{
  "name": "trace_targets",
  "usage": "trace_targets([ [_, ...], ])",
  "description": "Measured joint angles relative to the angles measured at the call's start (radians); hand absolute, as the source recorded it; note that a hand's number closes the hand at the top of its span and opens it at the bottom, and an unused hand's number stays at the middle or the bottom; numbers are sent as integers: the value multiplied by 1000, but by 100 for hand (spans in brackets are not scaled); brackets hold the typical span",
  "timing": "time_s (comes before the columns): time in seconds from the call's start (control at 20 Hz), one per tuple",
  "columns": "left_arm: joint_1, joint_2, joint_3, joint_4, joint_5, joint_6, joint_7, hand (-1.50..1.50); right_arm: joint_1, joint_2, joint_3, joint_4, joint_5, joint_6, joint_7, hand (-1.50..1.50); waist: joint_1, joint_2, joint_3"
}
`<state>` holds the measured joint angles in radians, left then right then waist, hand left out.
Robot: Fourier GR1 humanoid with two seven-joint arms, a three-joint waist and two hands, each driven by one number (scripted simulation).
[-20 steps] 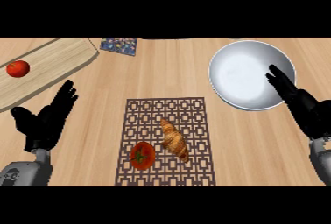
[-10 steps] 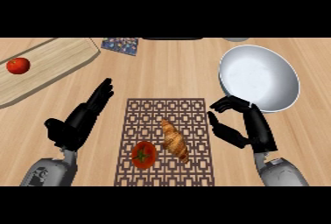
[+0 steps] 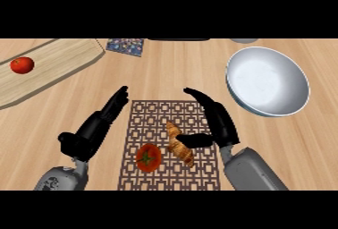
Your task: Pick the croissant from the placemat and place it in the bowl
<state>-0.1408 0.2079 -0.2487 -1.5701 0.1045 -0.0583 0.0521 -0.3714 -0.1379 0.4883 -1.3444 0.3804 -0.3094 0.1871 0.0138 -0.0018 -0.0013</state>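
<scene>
A golden croissant (image 3: 178,144) lies on the brown lattice placemat (image 3: 165,116), beside a red tomato (image 3: 148,157). My right hand (image 3: 216,120) hovers over the placemat's right edge with fingers stretched forward and its thumb reaching in to the croissant's right side; it is open and holds nothing. The grey bowl (image 3: 267,80) stands to the upper right, apart from the hand. My left hand (image 3: 95,127) rests open just left of the placemat, fingers pointing up.
A wooden cutting board (image 3: 52,67) at the upper left carries a second tomato (image 3: 22,65). A patterned blue cloth (image 3: 125,45) lies at the top centre. Bare wooden counter surrounds the placemat.
My right hand has moved left from beside the bowl onto the placemat's right edge, its thumb now at the croissant. The left hand has shifted slightly toward the placemat.
</scene>
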Motion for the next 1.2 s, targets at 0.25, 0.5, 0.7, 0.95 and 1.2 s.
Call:
trace_targets([
  [0.25, 9, -2, -4, 7, -4, -8, -9, 0, -133, -65, 77, 18, 86, 211, 242, -150, -1, -3, -2],
  [0.5, 5, -9, -5, 17, -13, -2, -13, 0, -254, -60, 110, 32, -3, 532, 473, -150, 0, -3, -3],
  [0.7, -5, -11, 3, 14, -15, -1, -4, 0, -336, 10, 88, 31, -107, 715, 681, -150, -5, -3, -1],
  [0.95, 6, -16, 8, 4, -20, -3, -2, 0, -404, 58, 33, 39, -217, 800, 787, -150, -9, -2, 0],
  [1.2, 0, -25, 16, 14, -23, -11, -2, 0, -414, 97, 48, 62, -236, 807, 827, -150, -11, -1, 0],
])
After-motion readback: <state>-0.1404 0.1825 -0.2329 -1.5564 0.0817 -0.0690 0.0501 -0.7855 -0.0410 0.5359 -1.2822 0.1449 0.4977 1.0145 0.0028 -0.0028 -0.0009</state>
